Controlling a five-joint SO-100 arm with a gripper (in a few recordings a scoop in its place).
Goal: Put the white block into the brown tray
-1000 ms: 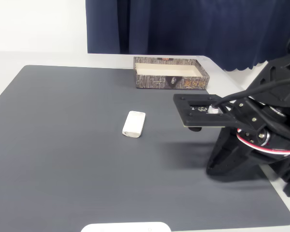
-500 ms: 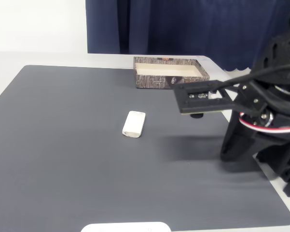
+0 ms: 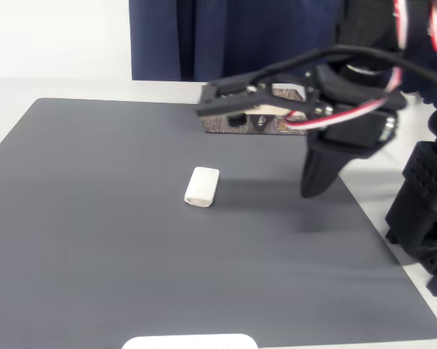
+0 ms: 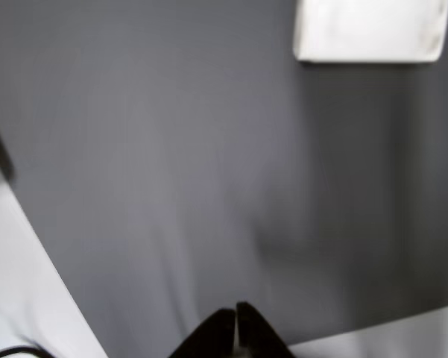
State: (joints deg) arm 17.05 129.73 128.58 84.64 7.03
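Fixed view: I see my arm reaching in from the 3 o'clock side, its black claw [image 3: 207,105] pointing down above the dark grey mat [image 3: 94,218] that covers the table [image 3: 51,87]. The claw tip hangs in the air in front of the brown tray [image 3: 265,123], which sits at the mat's 12 o'clock edge with the arm hiding much of it; only part of its bark-patterned front wall with printed labels shows. From this angle I cannot tell how the claw's jaws stand. The white block [image 3: 202,187] lies flat on the mat near the centre, at about 9 o'clock from the claw tip, well apart from the tray and touching nothing else. A navy curtain [image 3: 233,36] hangs behind the table at 12 o'clock. A wide white rounded slab [image 3: 190,342] pokes in at the 6 o'clock edge.

Wrist view: the picture is blurred. I look down on the grey mat [image 4: 171,164], with the white block [image 4: 371,30] at roughly 1 o'clock, cut by the top edge. The claw [image 4: 236,328] shows at 6 o'clock as two dark fingertips [image 4: 216,332] pressed together, closed on nothing. Pale table surface [image 4: 22,283] shows at about 8 o'clock, beyond the mat's edge.
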